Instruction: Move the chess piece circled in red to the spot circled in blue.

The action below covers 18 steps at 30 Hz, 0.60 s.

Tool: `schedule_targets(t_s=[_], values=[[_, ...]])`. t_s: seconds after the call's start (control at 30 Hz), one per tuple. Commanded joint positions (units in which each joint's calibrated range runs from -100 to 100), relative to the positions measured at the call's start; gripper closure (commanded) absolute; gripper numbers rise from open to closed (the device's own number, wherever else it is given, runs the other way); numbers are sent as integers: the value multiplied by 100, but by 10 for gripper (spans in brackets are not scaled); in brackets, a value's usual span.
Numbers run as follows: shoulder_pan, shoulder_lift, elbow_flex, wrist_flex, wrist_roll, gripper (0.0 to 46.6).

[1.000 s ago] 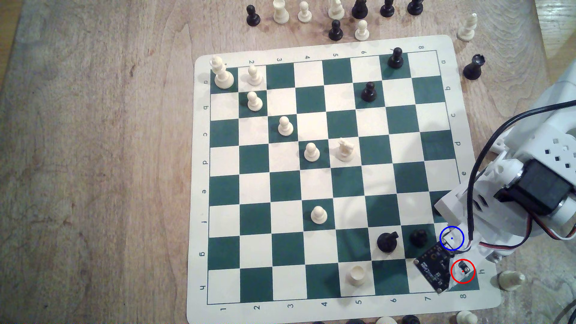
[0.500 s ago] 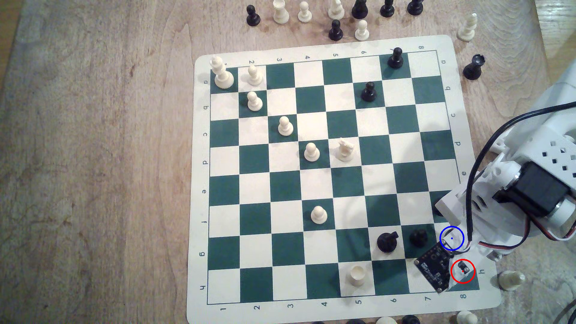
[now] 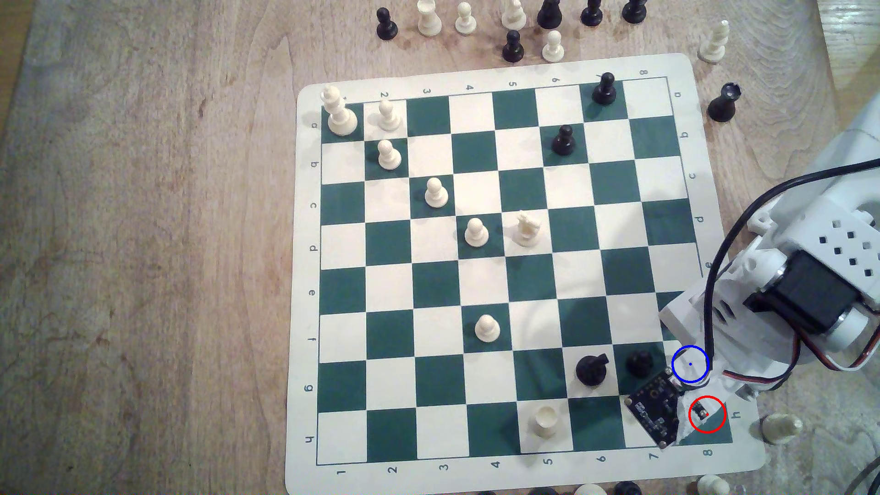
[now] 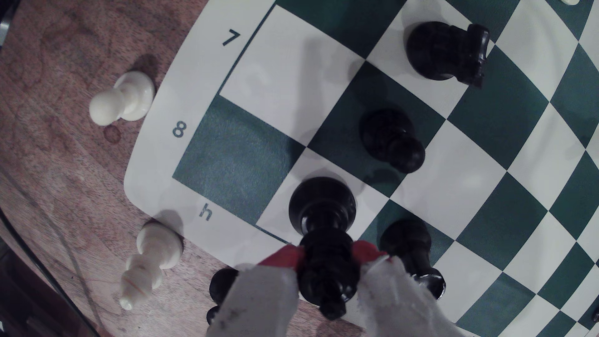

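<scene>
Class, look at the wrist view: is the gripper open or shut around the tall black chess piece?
Shut. The gripper has its red pads pressed against both sides of the chess piece.

warm, even indoor light is illuminating both views; soft multiple shadows are falling beside the pieces. the wrist view is bending the chessboard [image 4: 486, 136] lines outward, and near objects are blurring.
</scene>
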Motion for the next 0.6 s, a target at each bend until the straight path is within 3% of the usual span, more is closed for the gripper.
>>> schedule_targets(t_s=[0.0,0.07,0.57], values=[[143,-86,51,-99,44,354],[151,-298,160,-140,44,329],[57,-910,-684,630,-122,295]])
